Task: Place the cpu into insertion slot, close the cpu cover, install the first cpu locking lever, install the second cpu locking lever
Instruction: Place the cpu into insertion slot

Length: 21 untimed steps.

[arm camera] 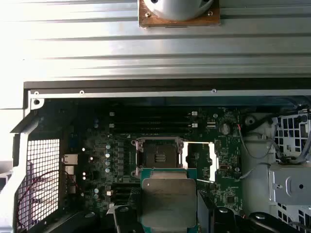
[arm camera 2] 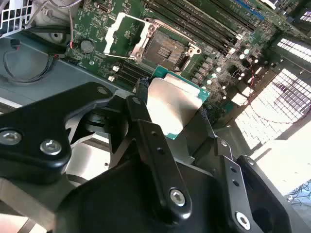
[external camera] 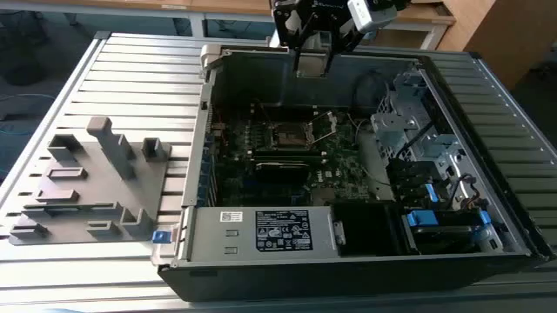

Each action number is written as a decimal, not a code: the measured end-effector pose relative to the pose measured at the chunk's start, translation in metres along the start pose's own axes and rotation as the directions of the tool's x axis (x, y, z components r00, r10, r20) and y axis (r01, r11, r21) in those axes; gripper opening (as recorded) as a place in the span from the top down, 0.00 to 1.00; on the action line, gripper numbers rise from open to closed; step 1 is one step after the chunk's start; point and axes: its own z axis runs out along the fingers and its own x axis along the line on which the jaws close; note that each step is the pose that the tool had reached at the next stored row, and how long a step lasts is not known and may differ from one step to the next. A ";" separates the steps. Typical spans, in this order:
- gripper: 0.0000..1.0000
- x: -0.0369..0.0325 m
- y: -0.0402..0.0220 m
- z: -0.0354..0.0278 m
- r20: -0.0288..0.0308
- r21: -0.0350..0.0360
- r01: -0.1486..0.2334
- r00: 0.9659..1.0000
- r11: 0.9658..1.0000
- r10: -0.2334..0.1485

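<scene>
My gripper (external camera: 314, 64) hangs over the far wall of the open computer case (external camera: 205, 130), shut on the cpu. In both wrist views the cpu (arm camera 2: 175, 102) (arm camera: 168, 199), a flat square chip with a dull silver top and green edge, sits clamped between the black fingers (arm camera 2: 138, 109). The insertion slot (external camera: 290, 135) (arm camera 2: 167, 48) (arm camera: 159, 155) lies open on the green board below, a dark square with nothing in it. Beside it the cpu cover (arm camera 2: 121, 31) (arm camera: 206, 158), a silver frame, is swung open. The cpu is well above the slot, not touching it.
A grey holder fixture (external camera: 96, 182) stands on the slatted table at the exterior view's left. Inside the case are long black memory slots (arm camera: 150, 121), a power supply (external camera: 261, 231) at the near edge, and a metal drive cage (external camera: 418, 130) with cables at the exterior view's right.
</scene>
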 end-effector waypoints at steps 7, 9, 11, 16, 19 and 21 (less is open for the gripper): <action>0.46 0.0000 0.0000 0.0006 0.000 0.000 0.000 1.000 1.000 0.000; 0.46 0.0000 -0.0001 0.0008 0.000 0.000 0.000 1.000 1.000 0.000; 0.46 0.0000 -0.0001 0.0009 0.000 0.000 0.000 1.000 1.000 0.000; 0.46 0.0000 -0.0001 0.0015 0.000 0.000 0.000 1.000 1.000 0.000; 0.46 0.0000 -0.0002 0.0019 0.000 0.000 0.000 1.000 1.000 0.000; 0.46 0.0000 -0.0002 0.0022 0.000 0.000 0.000 1.000 1.000 0.000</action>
